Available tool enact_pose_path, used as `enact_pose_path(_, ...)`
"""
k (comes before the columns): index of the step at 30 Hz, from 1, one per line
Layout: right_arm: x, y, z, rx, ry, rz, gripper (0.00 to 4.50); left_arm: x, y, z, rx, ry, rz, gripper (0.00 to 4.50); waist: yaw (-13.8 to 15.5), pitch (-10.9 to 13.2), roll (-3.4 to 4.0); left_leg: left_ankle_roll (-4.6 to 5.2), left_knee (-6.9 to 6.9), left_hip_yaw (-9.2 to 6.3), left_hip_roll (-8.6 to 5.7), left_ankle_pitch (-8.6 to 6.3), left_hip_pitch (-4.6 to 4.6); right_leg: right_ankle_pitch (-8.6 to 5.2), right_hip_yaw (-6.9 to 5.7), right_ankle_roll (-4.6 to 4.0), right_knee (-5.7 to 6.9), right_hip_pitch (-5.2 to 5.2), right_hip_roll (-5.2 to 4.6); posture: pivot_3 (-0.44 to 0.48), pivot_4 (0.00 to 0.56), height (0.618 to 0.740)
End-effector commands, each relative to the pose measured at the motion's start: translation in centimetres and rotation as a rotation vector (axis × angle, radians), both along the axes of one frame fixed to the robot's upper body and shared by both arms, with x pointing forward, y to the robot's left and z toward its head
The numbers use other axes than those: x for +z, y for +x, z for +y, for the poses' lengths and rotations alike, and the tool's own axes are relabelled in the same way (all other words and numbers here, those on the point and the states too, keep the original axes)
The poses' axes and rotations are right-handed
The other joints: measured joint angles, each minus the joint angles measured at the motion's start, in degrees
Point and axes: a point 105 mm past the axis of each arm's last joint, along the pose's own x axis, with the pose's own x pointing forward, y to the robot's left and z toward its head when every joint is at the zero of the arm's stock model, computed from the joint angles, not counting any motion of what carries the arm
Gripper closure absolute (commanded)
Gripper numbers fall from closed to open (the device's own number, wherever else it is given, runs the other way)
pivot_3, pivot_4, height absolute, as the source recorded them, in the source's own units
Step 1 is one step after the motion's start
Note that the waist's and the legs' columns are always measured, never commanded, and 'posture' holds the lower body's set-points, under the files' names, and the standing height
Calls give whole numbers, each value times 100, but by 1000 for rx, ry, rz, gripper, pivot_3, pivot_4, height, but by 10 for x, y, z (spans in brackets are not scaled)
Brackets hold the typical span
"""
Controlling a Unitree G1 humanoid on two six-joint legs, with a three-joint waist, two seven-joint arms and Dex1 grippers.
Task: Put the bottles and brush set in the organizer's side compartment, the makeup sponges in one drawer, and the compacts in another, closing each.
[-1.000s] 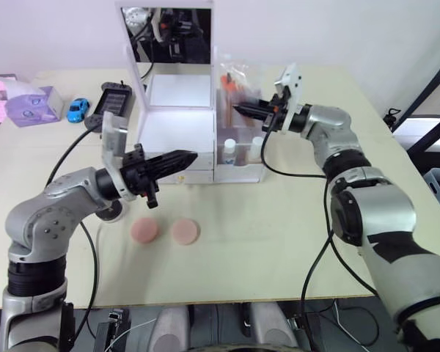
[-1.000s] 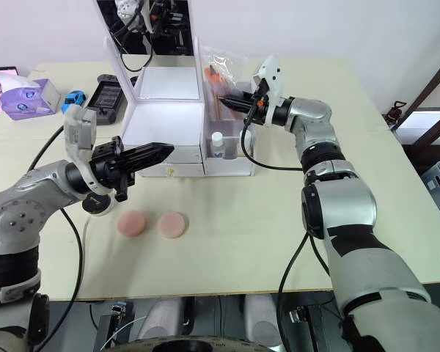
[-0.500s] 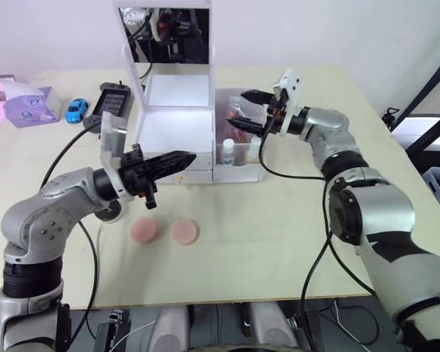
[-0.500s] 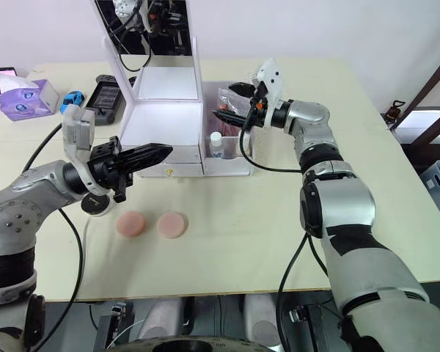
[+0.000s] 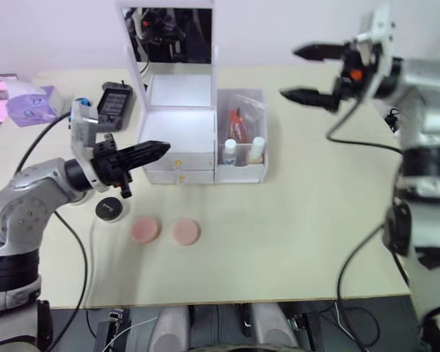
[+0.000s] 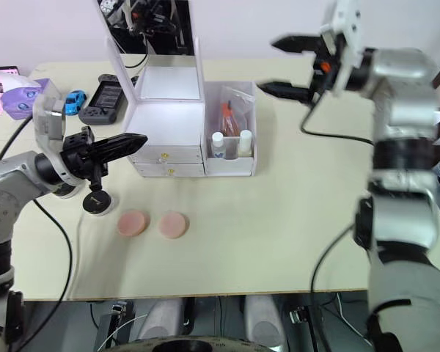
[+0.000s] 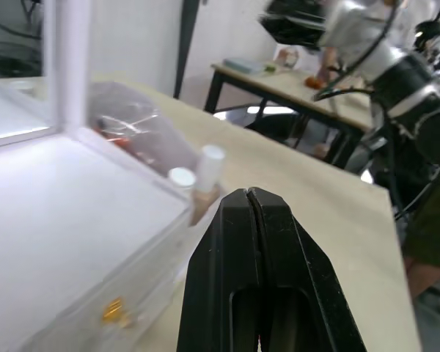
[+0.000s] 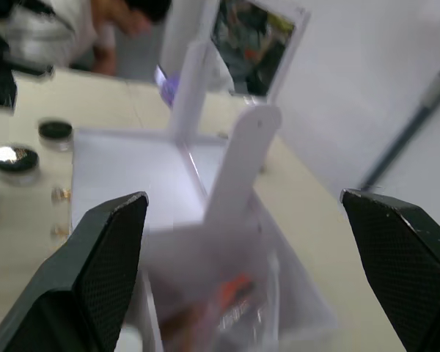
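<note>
Left eye view: the organizer [image 5: 180, 139] is seen on the counter [image 5: 301, 220] with its mirror [image 5: 170, 35] upright and both gold-knobbed drawers pushed in. In the side compartment [image 5: 242, 172] the brush set [image 5: 242, 121] is partly hidden behind the front wall and the two bottles [image 5: 243, 150], so that only its crinkled top and some orange handles can be made out; no writing on the bottles' labels can be read. One compact [image 5: 111, 209] is seen on the counter below the left gripper [image 5: 161, 149], with a small light mark on its lid that cannot be read; a second compact is partly seen to its left in the head views, and two dark round lids are glimpsed, blurred, in the right wrist view. The makeup sponges [image 5: 165, 230] lie side by side, apart from each other, in front of the drawers. The left gripper is clenched on nothing, its tip held near the upper drawer's knob, without visible contact. The right gripper [image 5: 302, 72] is held high above the counter, well apart from the organizer, with its fingers spread wide and empty. At the far left a lilac tissue box [image 5: 31, 105], a blue toy car [image 6: 74, 100] and a black handheld device [image 5: 114, 99] are seen; the tissue box's print is too small to read.
</note>
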Motion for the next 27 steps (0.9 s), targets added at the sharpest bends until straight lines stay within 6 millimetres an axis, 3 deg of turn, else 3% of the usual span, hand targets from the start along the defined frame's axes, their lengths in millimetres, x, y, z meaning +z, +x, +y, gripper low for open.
enact_pose_path(1,1,-25,-17,-66,-7,34,51,10,2,22,34,77,-72,4500,2,1,2,0,1,2,0,0,0,-5,1,-8,0,0,-1,0,150,740)
enact_pose_path(6,-26,-45,-73,-266,46,115,51,6,8,63,104,182,-65,4500,-24,1,2,0,9,11,-1,0,3,-6,9,-17,2,-1,-2,0,150,740)
enact_pose_path(10,-36,-48,-82,-373,59,72,51,1,13,82,131,212,-52,4500,-53,3,5,0,9,19,-1,0,6,-6,15,-18,1,0,-2,0,150,740)
enact_pose_path(16,-32,-35,-42,-398,-122,-36,51,10,7,62,21,153,-88,4500,-76,3,6,1,9,23,3,0,11,4,23,-29,6,-8,2,0,150,740)
enact_pose_path(20,-25,-27,-2,-292,-140,63,51,19,2,50,-14,135,-117,4500,-64,4,5,1,7,32,3,0,-1,5,35,-29,11,-32,3,0,150,740)
enact_pose_path(22,-15,-14,27,-224,-165,56,51,25,4,40,-5,129,-154,4500,-62,4,5,1,7,30,3,0,-4,3,36,-27,12,-33,4,0,150,740)
enact_pose_path(25,-6,4,59,-170,-176,103,898,29,13,24,48,114,-187,4500,-71,4,4,1,8,32,3,0,-7,5,39,-27,12,-37,5,0,150,740)
enact_pose_path(27,-8,19,67,-173,-238,92,1942,31,12,12,51,63,-188,4500,-39,0,-3,1,8,29,3,0,-8,10,40,-18,15,-38,7,0,150,740)
